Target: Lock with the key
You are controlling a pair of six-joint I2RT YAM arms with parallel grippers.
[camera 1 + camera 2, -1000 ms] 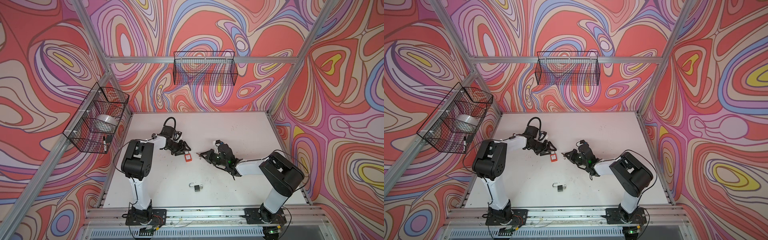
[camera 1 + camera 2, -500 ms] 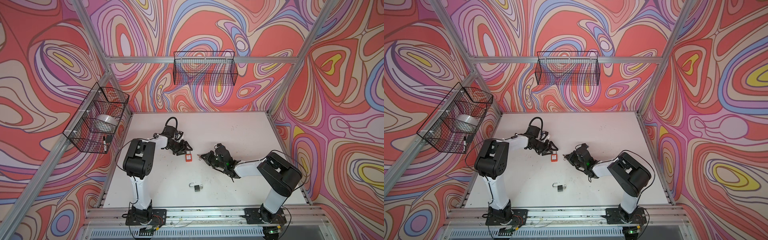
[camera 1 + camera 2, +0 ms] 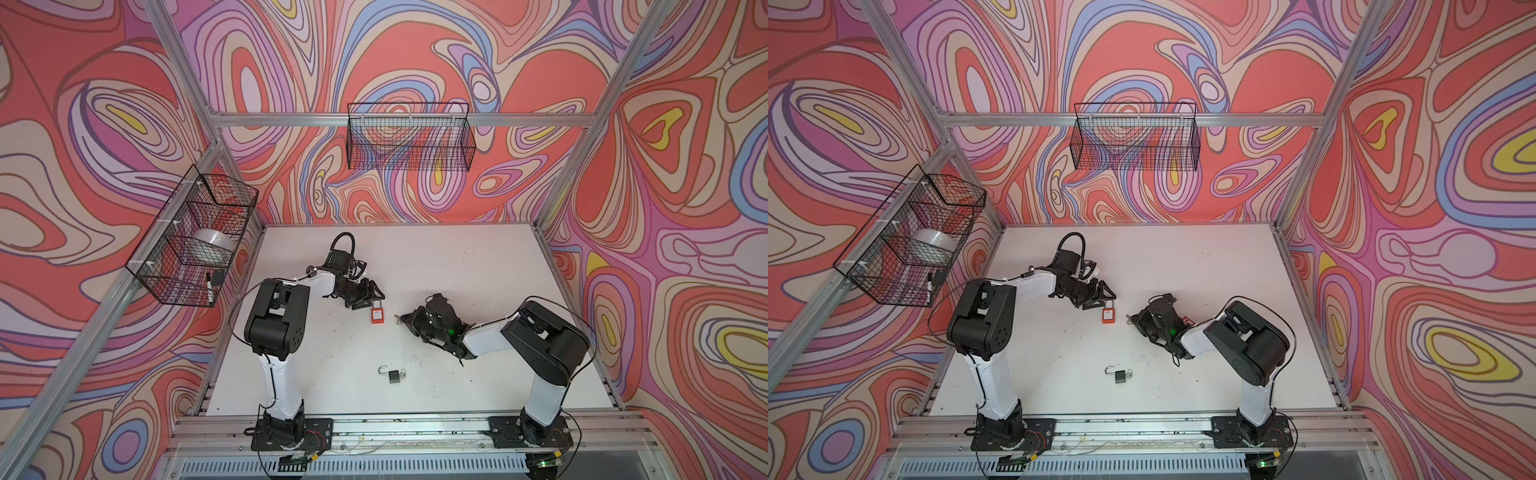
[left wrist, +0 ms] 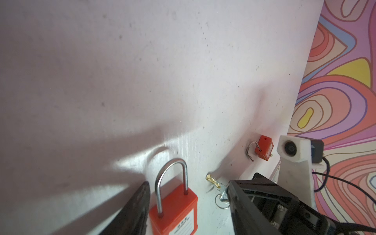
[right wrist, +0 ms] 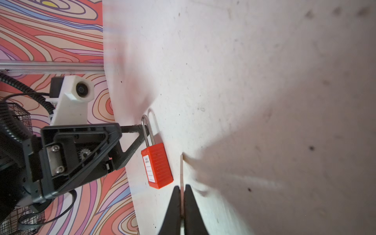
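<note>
The step in hand looks like setting the key down beside the lock. The red padlock [image 3: 377, 314] rests on the white surface [image 3: 457, 266] between the two arms. Its shackle [image 4: 173, 175] is closed into the body and points toward the left end effector [image 3: 370, 297]. That end effector has its jaws apart at the shackle end. The left wrist view shows one finger [image 4: 138, 205] right against the padlock's side, but no squeeze is visible, so I judge it to be neither bracing nor gripping.

The right end effector [image 5: 181, 189] is closed on the key [image 4: 213, 180], whose brass blade sticks out in front with a small ring [image 4: 221, 200] at its head. In the right wrist view the blade runs just beside the padlock's body, apart from it, and not into its base. The keyhole shows in no view; presumably it sits in the base, away from the shackle.

The next move calls for opening the right jaws to let go of the key beside the padlock. Meanwhile the left side need not hold the padlock. A small black padlock [image 3: 392, 375] near the front and a second red padlock [image 4: 263, 148] by the right arm play no part
</note>
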